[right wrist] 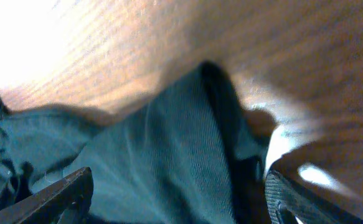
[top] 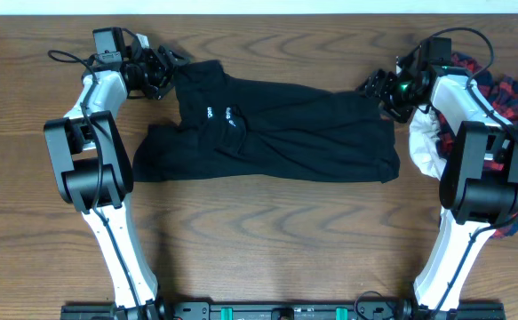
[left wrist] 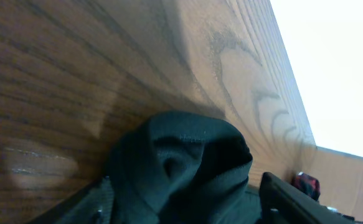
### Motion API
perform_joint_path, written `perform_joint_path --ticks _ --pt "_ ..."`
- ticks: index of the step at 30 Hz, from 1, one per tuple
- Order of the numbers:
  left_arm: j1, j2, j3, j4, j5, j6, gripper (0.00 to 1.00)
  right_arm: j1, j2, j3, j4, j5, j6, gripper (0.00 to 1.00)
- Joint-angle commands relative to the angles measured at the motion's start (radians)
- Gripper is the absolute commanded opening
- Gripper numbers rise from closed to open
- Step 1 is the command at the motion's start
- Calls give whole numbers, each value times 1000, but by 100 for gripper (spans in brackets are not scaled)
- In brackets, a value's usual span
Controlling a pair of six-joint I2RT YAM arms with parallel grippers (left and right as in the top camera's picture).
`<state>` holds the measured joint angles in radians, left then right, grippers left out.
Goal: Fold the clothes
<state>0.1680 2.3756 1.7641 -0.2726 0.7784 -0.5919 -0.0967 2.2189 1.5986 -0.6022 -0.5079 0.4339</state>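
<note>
Plainly the job is at an early stage: in the overhead view the black shirt (top: 276,133) lies across the middle of the bench (top: 267,240) as a long, rumpled band running from the upper left to the right centre of the frame, with its small white logo (top: 223,114) facing up left of centre. It looks partly gathered rather than squared, and I see no clean, finished fold. The plaid piece (top: 516,98) and the white piece (top: 426,147) sit heaped at the right edge of the frame, untouched and unfolded as far as I can judge, so most of the work is left. The left gripper (top: 158,73) is at the shirt's upper-left corner and the right gripper (top: 385,89) at its upper-right corner. In each wrist view the fingers (left wrist: 293,199) stand apart with dark fabric bunched between them, but I cannot tell whether either gripper is clamping the cloth or merely straddling it. The right arm covers much of the white piece, the plaid piece is cut off by the frame, the right wrist view is blurred, and the shirt's sleeves and collar are lost in its folds.
</note>
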Motion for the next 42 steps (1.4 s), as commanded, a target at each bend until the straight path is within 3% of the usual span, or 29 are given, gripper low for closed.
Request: perform_joint_path --ticks 1,5,8,16,28,35,42 --pt "-2 24 7 -2 -6 3 68 5 63 -9 9 95 24 88" --pt "-2 24 7 -2 -6 4 52 5 96 -9 31 89 31 88" --pt "-2 24 7 -2 -15 12 48 5 109 -9 39 90 33 89" --pt "-11 24 7 -18 -94 15 66 4 111 -9 40 55 33 89" --pt "-30 95 7 -48 -86 18 65 18 111 -9 -5 -23 33 87" --pt "-29 97 7 -51 -76 18 42 18 111 -9 14 -19 34 75" --pt "-29 97 7 -59 -75 18 25 18 111 -9 42 -14 34 75"
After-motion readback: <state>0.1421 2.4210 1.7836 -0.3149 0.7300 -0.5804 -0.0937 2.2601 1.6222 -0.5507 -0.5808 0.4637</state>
